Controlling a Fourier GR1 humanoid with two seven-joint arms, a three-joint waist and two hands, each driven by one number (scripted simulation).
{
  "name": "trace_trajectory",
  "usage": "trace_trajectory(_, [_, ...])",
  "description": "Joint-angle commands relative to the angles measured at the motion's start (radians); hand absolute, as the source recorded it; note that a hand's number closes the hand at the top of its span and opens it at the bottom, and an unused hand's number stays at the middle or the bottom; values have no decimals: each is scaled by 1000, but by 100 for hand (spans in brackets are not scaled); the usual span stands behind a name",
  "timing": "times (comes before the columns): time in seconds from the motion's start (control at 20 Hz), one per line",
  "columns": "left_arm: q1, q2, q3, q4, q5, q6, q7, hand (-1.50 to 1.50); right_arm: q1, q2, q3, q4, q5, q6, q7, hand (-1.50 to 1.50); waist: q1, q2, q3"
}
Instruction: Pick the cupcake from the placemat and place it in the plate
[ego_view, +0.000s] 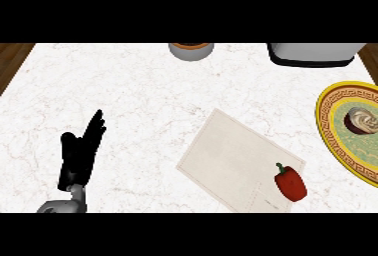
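- The left hand (80, 157) shows at the lower left of the counter (133, 95), fingers straight and apart from everything, holding nothing; it looks to be at rest.
- The right hand is not in view, so nothing can be said of its fingers.
- The placemat (236, 162) lies tilted in the middle right of the counter, with a red pepper (290, 182) on its lower corner and no cupcake on it.
- The cupcake (362, 121) sits inside the plate (332, 145) at the right edge, apart from the mat; it appears upright, though the view cuts part of the plate off.
- By this lie of things, the placing step looks done; what is left calls only for hands kept clear of the plate.
- A cup-like vessel (191, 50) and a grey appliance (314, 54) stand along the far edge.
- The widest open room is the bare marble between the left hand and the mat.
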Motion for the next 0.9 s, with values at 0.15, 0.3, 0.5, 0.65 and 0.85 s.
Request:
trace_trajectory(0.15, [-32, -5, 19, 56, -1, 6, -32, 0, 52, -47, -24, 22, -20, 38, -64, -150, -7, 0, 0])
trace_trajectory(0.3, [2, -14, 2, 46, -9, 3, -45, 0, 44, -24, -33, 30, -24, -21, -51, -150, 1, 2, 1])
trace_trajectory(0.5, [11, 5, 4, -37, 6, -13, 13, 0, 57, -76, -50, 39, -42, 60, -48, -150, 5, 1, 2])
trace_trajectory(0.65, [-3, -23, -12, 12, -12, 5, -8, 0, 47, -55, -71, 47, -58, -18, -24, -150, 5, 4, 2])
trace_trajectory(0.85, [22, 5, -1, -13, -7, -14, -21, 0, 79, -72, -84, 53, -64, -50, -37, -150, 13, 5, 5])
